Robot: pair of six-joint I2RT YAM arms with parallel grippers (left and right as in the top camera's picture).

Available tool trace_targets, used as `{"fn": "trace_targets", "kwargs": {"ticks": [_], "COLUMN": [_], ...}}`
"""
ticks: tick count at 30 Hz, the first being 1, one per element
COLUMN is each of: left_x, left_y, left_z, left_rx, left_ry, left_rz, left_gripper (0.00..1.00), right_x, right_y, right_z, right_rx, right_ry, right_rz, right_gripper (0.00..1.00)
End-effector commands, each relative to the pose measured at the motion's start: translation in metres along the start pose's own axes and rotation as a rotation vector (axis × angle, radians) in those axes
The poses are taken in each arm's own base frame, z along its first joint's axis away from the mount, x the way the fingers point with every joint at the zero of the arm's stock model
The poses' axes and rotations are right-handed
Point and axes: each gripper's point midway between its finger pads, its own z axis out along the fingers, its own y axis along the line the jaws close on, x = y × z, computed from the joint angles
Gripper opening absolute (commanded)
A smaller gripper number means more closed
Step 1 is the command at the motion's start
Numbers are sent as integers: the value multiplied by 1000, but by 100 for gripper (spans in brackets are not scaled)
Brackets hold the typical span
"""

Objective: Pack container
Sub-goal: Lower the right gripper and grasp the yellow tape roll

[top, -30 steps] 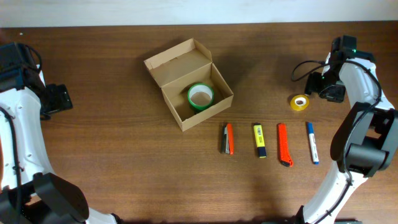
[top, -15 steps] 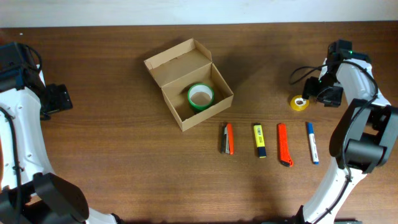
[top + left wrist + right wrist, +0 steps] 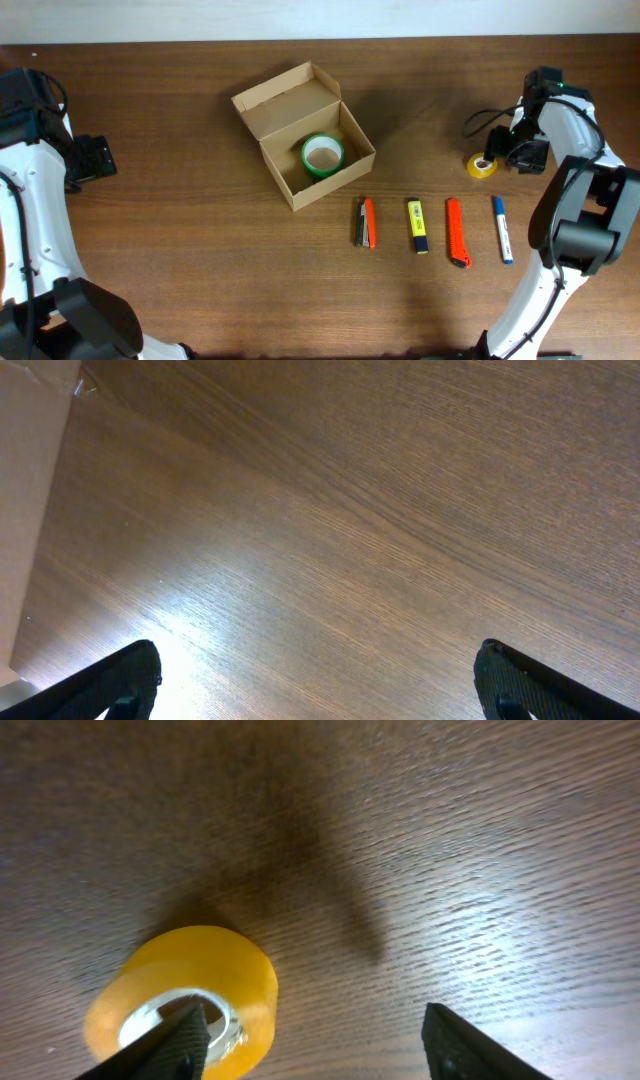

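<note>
- Since the earlier frames, my right gripper (image 3: 495,160) has closed in from the far side on the small yellow roll of tape (image 3: 476,163) and now sits right at it.
- Right gripper, wrist view (image 3: 310,1040): fingers spread wide. One fingertip (image 3: 185,1030) is at the roll's centre hole; the other stands well off over bare wood. Nothing is gripped.
- The yellow roll (image 3: 200,965) lies flat on the dark brown wooden table (image 3: 180,240), directly under that first fingertip.
- Left gripper (image 3: 95,160): jaws spread apart in its wrist view (image 3: 315,685), holding nothing, with only wood grain beneath.
- The tan cardboard box with hinged flap lid (image 3: 285,100) lies between my two grippers, well apart from both. It is open, with the flap standing back on the far side.
- A green roll of tape (image 3: 310,165) lies flat inside the box, near the middle.
- Four items lie in a row just on the near side of my right gripper, between it and the box:
  - an orange-and-black stapler (image 3: 366,222), closest to the box
  - a yellow highlighter (image 3: 417,225)
  - an orange utility knife (image 3: 456,232)
  - a blue-and-white pen (image 3: 501,228), closest to my right gripper
- None of the four touches another.
</note>
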Motion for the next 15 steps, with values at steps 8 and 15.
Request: {"fn": "trace_targets", "kwargs": {"ticks": [8, 15], "left_x": [0, 0], "left_y": [-1, -1], "left_z": [-4, -4], "left_rx": [4, 5], "left_ry": [-11, -11], "left_rz": [14, 14], "left_gripper": [100, 100], "right_x": [12, 11], "right_y": [18, 22], "right_z": [34, 34], "right_rx": [-3, -15], "right_ry": [76, 70], "right_rz": [-28, -33], "right_gripper": [50, 13]}}
